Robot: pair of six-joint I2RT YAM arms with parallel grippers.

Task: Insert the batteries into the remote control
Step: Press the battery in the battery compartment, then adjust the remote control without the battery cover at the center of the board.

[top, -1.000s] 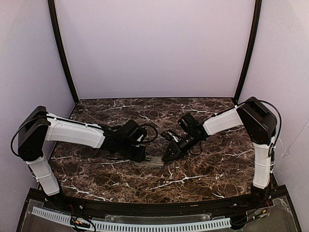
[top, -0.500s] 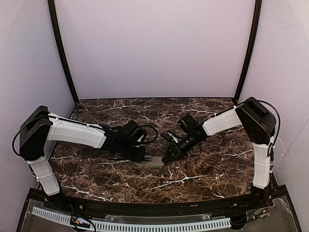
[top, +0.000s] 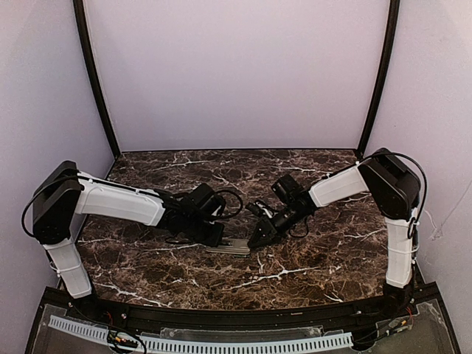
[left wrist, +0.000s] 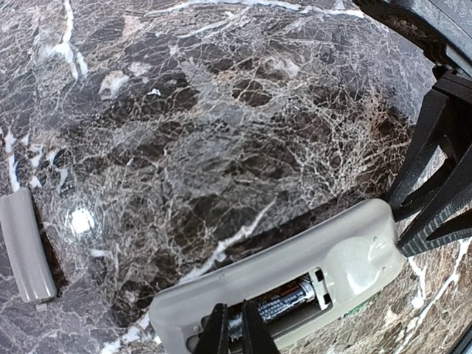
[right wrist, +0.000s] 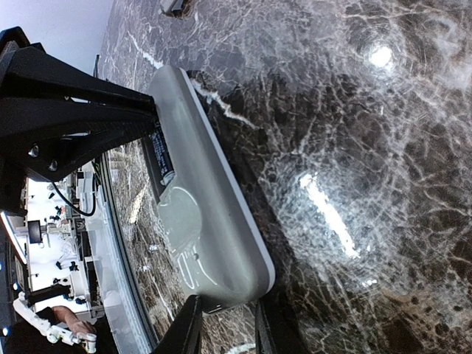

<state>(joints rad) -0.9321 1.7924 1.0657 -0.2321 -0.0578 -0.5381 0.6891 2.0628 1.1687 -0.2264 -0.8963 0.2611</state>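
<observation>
The remote control (top: 230,246) lies back-up on the marble table between both arms, its grey back (left wrist: 295,258) showing an open battery bay. One of the batteries (left wrist: 291,301) lies inside that bay, also visible as a dark cylinder (right wrist: 161,155) in the right wrist view. My left gripper (left wrist: 236,332) is shut, its tips pushed into the bay's left end against the battery's end. My right gripper (right wrist: 225,324) clamps the remote's (right wrist: 199,214) opposite short end, one finger on each side. Another battery, green, is partly in view at the remote's front edge.
A loose grey strip, apparently the battery cover (left wrist: 26,247), lies on the table (top: 310,258) left of the remote. The right gripper's black fingers (left wrist: 435,192) stand close beside the remote's right end. Purple walls enclose the table on three sides.
The left jaws have closed down at the battery bay. The right jaws have narrowed slightly on the remote's end. Neither arm has shifted noticeably.
</observation>
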